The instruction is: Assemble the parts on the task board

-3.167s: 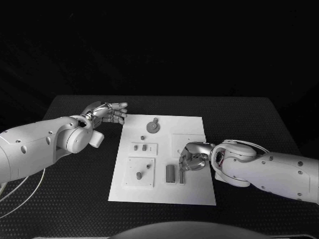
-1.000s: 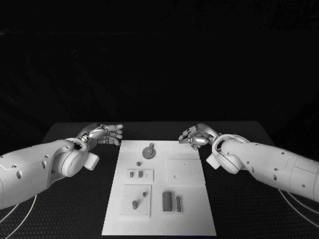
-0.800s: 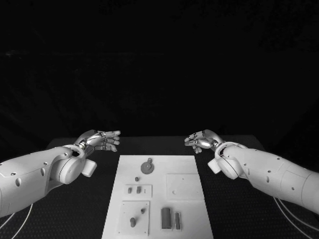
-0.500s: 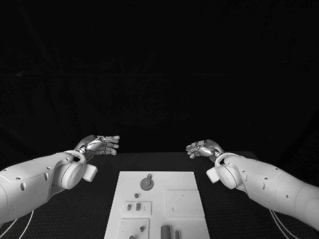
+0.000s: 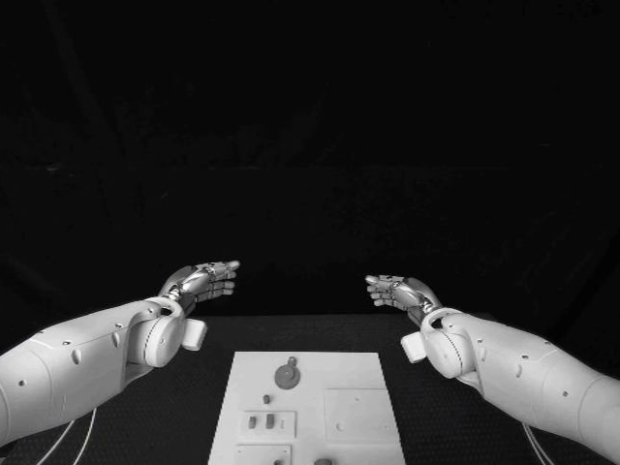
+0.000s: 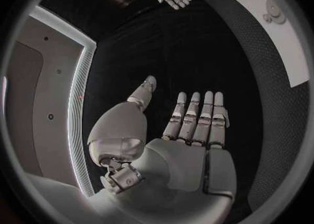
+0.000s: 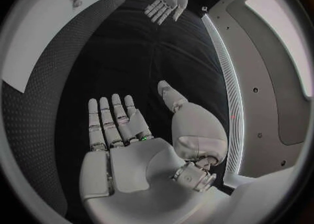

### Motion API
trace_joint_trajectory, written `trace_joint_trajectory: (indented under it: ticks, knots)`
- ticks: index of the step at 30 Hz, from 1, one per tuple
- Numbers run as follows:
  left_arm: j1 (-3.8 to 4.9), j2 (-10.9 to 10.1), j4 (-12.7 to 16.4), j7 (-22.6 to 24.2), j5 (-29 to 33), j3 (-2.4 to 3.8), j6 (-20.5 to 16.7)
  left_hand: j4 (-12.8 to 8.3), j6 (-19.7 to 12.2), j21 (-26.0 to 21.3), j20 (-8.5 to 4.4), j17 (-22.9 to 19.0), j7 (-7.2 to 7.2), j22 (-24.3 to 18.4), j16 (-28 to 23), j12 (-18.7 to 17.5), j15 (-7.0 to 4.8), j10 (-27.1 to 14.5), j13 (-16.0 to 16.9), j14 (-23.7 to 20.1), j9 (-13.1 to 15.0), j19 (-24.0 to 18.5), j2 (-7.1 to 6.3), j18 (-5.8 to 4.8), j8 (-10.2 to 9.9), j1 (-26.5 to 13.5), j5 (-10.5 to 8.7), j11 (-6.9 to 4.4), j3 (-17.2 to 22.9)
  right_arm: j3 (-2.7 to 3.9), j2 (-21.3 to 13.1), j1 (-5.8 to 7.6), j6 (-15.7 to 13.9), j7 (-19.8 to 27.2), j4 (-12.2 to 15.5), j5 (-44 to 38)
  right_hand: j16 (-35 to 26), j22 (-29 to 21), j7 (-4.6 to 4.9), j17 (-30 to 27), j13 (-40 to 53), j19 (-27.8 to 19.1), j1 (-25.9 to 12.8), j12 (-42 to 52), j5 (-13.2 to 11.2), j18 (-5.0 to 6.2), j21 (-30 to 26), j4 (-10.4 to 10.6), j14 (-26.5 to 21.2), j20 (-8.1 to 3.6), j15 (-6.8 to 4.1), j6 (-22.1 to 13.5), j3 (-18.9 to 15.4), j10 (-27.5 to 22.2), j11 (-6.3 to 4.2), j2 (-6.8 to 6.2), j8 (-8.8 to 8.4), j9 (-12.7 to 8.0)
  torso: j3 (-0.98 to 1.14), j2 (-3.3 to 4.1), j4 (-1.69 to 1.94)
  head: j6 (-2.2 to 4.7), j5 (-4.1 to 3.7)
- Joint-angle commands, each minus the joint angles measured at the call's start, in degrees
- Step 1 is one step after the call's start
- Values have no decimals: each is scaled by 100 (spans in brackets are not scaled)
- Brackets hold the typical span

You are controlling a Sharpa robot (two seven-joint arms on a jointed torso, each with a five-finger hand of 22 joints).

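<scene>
Both hands raised above the far edge of the worktop (image 5: 199,383), clear of the task board (image 5: 350,373): left hand (image 5: 202,280) and right hand (image 5: 394,290) each hold nothing, fingers (image 6: 196,114) extended flat and slightly apart. Judged step: no part in hand; either between picks or finished. A next pick calls for descending to the board. Board is a matte white plate; the round part (image 5: 288,375) and small parts (image 5: 264,421) sit on it, worktop is textured black.

Task board (image 5: 352,373) cut off by the head view's bottom edge.
</scene>
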Motion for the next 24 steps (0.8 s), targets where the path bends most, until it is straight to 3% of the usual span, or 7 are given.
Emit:
trace_joint_trajectory:
  ticks: [1,3,4,9,14,20,24]
  knots:
    - [-3,12,-29,257,278,7,-70,14,-107,-16,55,-37,-43,-45,-57,-6,-8,-101,-47,-125,9,-167,5,-87,-37,-58,-20,-27,-52,16,-4,-13,141,243,44,186,-38,-143,31,-21,-77,-137,-139,-32,-7,-65,-79,46,-61,3,10,-73,-130,-34,11,13,28,-5,28,-28,4,-4,24]
    - [-13,19,-46,265,278,7,-30,20,-129,-8,62,-42,-45,-53,-59,-1,-5,-111,-57,-140,18,-191,9,-87,-34,-73,-20,-27,-60,27,-20,-17,201,257,80,186,-52,-221,48,-28,-117,-202,-209,-40,-7,-76,-110,66,-79,4,9,-102,-197,-34,11,20,35,-4,34,-28,8,-9,21]
    - [-8,2,-39,65,96,1,-19,1595,-3363,-372,-811,-3502,-279,-4567,-591,-371,-1094,-3992,-531,-3341,-2437,-2931,-86,-87,-1303,-4619,-304,-628,-1866,21,-14,-14,28,64,50,69,-2041,-5914,-658,-2389,-1998,-1797,-4124,-421,-288,-299,-1438,1207,-2357,-1179,-1107,-3388,-2731,-3745,-902,15,-382,-3434,18,-17,3,2,17]
    - [-56,-32,102,113,105,32,-142,1595,-3363,-372,-811,-3502,-279,-4567,-591,-371,-1094,-3992,-531,-3341,-2437,-2931,-86,-87,-1303,-4619,-304,-628,-1866,12,-68,-21,-81,98,191,122,-2041,-5914,-658,-2389,-1998,-1797,-4124,-421,-288,-299,-1438,1207,-2357,-1179,-1107,-3388,-2731,-3745,-902,15,-382,-3434,28,-32,-9,-69,29]
    - [-219,-147,589,276,136,140,-566,1595,-3363,-372,-811,-3502,-279,-4567,-591,-371,-1094,-3992,-531,-3341,-2437,-2931,-86,-87,-1303,-4619,-304,-628,-1866,-19,-253,-45,-455,213,677,302,-2041,-5914,-658,-2389,-1998,-1797,-4124,-421,-288,-299,-1438,1207,-2357,-1179,-1107,-3388,-2731,-3745,-902,15,-382,-3434,64,-85,-48,-312,68]
    - [-562,-390,1611,620,202,368,-1458,1595,-3363,-372,-811,-3502,-279,-4567,-591,-371,-1094,-3992,-531,-3341,-2437,-2931,-86,-87,-1303,-4619,-304,-628,-1866,-84,-641,-96,-1240,456,1700,682,-2041,-5914,-658,-2389,-1998,-1797,-4124,-421,-288,-299,-1438,1207,-2357,-1179,-1107,-3388,-2731,-3745,-902,15,-382,-3434,110,-151,-97,-621,119]
    - [-799,-558,2318,857,248,525,-2075,1595,-3363,-372,-811,-3502,-279,-4567,-591,-371,-1094,-3992,-531,-3341,-2437,-2931,-86,-87,-1303,-4619,-304,-628,-1866,-130,-912,-132,-1789,625,2413,947,-2041,-5914,-658,-2389,-1998,-1797,-4124,-421,-288,-299,-1438,1207,-2357,-1179,-1107,-3388,-2731,-3745,-902,15,-382,-3434,120,-166,-108,-690,130]
